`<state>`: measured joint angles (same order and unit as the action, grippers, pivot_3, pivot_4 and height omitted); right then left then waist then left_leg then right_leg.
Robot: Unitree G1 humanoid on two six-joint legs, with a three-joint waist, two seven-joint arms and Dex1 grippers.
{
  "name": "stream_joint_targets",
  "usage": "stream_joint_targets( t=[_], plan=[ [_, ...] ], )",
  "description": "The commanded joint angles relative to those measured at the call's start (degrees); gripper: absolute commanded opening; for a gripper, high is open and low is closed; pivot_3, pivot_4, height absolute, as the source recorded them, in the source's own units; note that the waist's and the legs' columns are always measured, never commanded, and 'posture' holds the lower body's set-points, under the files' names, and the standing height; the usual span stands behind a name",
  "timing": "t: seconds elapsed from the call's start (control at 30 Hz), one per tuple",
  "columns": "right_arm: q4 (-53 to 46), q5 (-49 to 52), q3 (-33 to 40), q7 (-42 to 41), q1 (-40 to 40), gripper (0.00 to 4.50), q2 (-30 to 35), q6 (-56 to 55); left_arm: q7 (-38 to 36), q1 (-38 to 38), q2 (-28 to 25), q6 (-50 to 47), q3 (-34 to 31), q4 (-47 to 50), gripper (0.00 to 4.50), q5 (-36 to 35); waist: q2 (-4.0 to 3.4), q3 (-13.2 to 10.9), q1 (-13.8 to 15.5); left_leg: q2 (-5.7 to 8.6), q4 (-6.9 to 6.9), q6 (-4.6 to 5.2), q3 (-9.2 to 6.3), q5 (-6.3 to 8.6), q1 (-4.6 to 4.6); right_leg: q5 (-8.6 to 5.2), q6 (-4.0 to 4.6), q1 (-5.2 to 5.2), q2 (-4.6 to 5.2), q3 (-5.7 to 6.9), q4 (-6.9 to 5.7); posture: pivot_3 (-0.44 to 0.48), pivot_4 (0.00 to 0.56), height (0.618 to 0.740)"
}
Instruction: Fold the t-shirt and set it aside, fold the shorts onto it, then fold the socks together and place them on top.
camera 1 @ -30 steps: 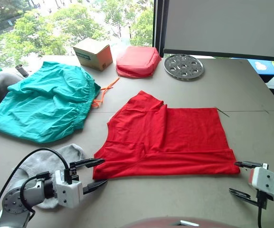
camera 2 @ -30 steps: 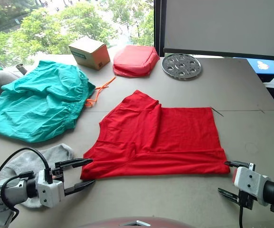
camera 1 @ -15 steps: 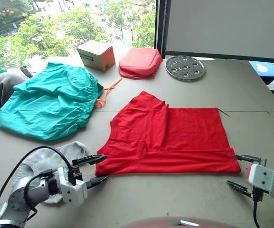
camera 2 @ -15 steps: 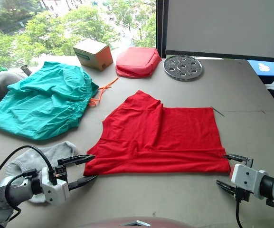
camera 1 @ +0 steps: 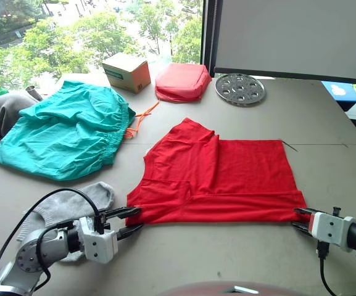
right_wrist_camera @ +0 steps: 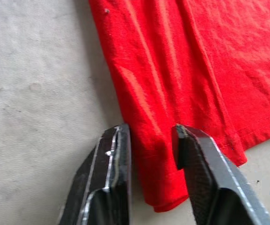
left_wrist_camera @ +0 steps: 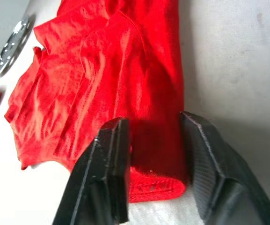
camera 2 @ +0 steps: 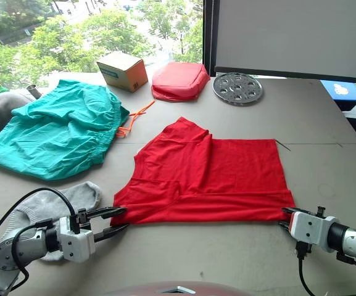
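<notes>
T-shirt (camera 1: 218,176) lies flat at centre frame on the table (camera 1: 326,123), near edge folded over. Left gripper (camera 1: 130,222) at its lower-left corner, right gripper (camera 1: 301,220) at its lower-right corner; each has fingers apart, straddling the folded hem (not clamped). Shorts (camera 1: 63,129) at upper left. Socks (camera 1: 66,206) at lower left, beside the left gripper.

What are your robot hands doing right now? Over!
Left gripper open around t-shirt near corner. Right gripper open around the other near corner. Nothing lifted yet. Nothing in the way.
</notes>
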<state>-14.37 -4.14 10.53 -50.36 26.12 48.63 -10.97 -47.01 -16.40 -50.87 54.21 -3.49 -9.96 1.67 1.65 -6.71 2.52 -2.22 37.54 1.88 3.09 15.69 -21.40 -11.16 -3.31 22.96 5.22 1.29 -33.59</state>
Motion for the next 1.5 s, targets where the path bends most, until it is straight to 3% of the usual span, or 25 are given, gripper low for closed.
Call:
stream_joint_targets(
  t=[0.03, 0.23, 0.33, 0.43, 0.77, 1.1, 1.27, 1.33, 1.43, 1.5],
  plan=[
    [1.0, -0.45, -0.27, 0.18, -1.02, 0.0, 0.74, 5.02, -1.07, 0.76, -0.84, -5.47, 1.77, -1.06, 0.16, -1.31, -0.14, 0.04, -0.05, -0.02, 0.0, 0.0, 0.11, 0.0, 0.03, 0.0, 0.0, 0.01, 0.15, 0.13, -0.01, 0.0, 0.15, 0.739],
    [-1.02, 1.22, -0.5, -0.72, -2.02, 0.0, 1.24, 8.72, -4.04, 1.34, -1.86, -8.48, 3.46, 0.28, 0.04, -4.53, -0.29, 0.07, -0.14, -0.15, -0.27, -0.03, 0.7, 0.03, 0.61, 0.0, -0.01, -0.04, 0.72, 0.71, -0.15, 0.0, 0.15, 0.739],
    [-2.14, 3.1, 0.45, -1.89, -2.11, 0.0, 1.68, 10.12, -8.29, -1.28, -3.64, -12.14, 3.71, 4.45, 0.04, -11.13, -0.17, -0.01, -0.25, -0.2, -0.33, -0.04, 0.72, 0.03, 0.6, 0.0, -0.01, 0.01, 0.72, 0.8, -0.16, 0.0, 0.15, 0.739],
    [-3.23, 5.69, 1.94, -4.48, -1.0, 0.0, 2.88, 11.4, -11.84, -4.72, -5.8, -15.28, 3.44, 9.4, 0.04, -15.34, 0.1, -0.16, -0.41, -0.36, -0.32, -0.08, 0.89, 0.08, 0.48, 0.0, -0.01, 0.17, 0.74, 0.85, -0.15, 0.0, 0.15, 0.739],
    [-6.13, 12.46, 7.53, -12.41, 7.15, 0.0, 6.98, 13.87, -16.17, -13.73, -7.61, -18.83, 1.01, 19.47, 0.04, -18.98, -0.03, -0.41, 0.02, -0.19, -0.13, 0.21, 0.9, 0.21, -0.32, 0.02, 0.01, 0.72, 0.78, 1.13, -0.15, 0.0, 0.15, 0.739],
    [-9.02, 13.97, 11.81, -16.58, 15.09, 0.0, 7.24, 15.36, -16.79, -22.8, -7.26, -20.68, -3.8, 24.56, 0.04, -19.11, 0.07, -0.47, -0.15, -0.32, -0.09, 0.0, 0.9, 0.33, -0.3, 0.0, -0.01, 0.72, 0.78, 1.14, -0.12, 0.0, 0.15, 0.739],
    [-9.9, 15.24, 12.82, -15.64, 14.46, 0.0, 5.81, 16.39, -12.13, -26.2, -4.35, -27.03, -6.13, 32.5, 0.04, -19.64, 0.16, -0.52, -0.16, -0.32, -0.08, -0.01, 0.9, 0.33, -0.29, 0.0, -0.01, 0.71, 0.79, 1.13, -0.11, 0.0, 0.15, 0.739],
    [-11.42, 17.93, 13.46, -16.58, 14.05, 0.0, 5.82, 19.17, -11.4, -27.62, -3.98, -32.88, -7.53, 36.32, 0.84, -24.65, 0.24, -0.56, -0.16, -0.32, -0.08, -0.01, 0.84, 0.34, -0.3, 0.0, -0.01, 0.71, 0.78, 1.13, -0.12, 0.0, 0.15, 0.739],
    [-12.65, 20.22, 14.59, -16.77, 12.93, 0.87, 5.59, 20.92, -7.55, -27.22, -2.87, -44.13, -10.27, 39.88, 1.98, -33.68, 0.18, -0.59, -0.15, -0.34, -0.08, 0.0, 0.7, 0.33, -0.29, 0.0, -0.01, 0.71, 0.78, 1.13, -0.13, 0.0, 0.15, 0.739],
    [-12.77, 20.49, 15.9, -17.54, 13.52, 1.78, 5.79, 21.37, -5.61, -26.51, -3.27, -52.93, -12.07, 41.8, 2.85, -41.47, 0.17, -0.6, -0.12, -0.33, -0.07, 0.1, 0.66, 0.27, -0.3, 0.0, -0.01, 0.71, 0.76, 1.13, -0.13, 0.0, 0.15, 0.739]
  ],
)
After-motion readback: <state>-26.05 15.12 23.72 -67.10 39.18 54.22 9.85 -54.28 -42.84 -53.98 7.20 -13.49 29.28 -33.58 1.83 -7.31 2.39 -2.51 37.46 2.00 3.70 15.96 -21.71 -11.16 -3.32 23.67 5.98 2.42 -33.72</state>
